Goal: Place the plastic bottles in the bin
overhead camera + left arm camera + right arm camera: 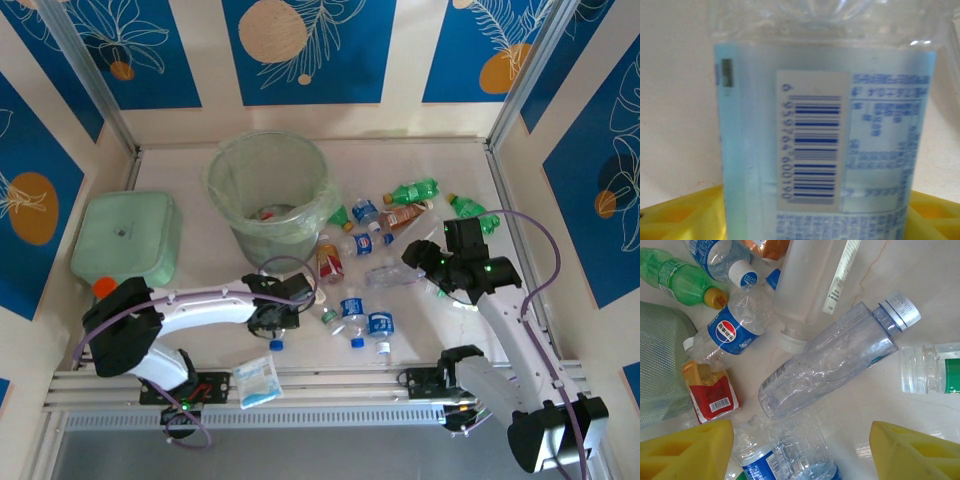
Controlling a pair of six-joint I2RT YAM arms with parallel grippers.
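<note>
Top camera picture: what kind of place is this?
Probably a robot practice booth: blue leaf-patterned wall panels box in a pale table, with two white robot arms bolted on a metal rail.

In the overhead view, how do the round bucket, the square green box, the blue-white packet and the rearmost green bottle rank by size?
1. bin, though its raised rim sits nearer the camera
2. lidded box, not far behind
3. sachet packet
4. green bottle, slimmer than the packet
</note>
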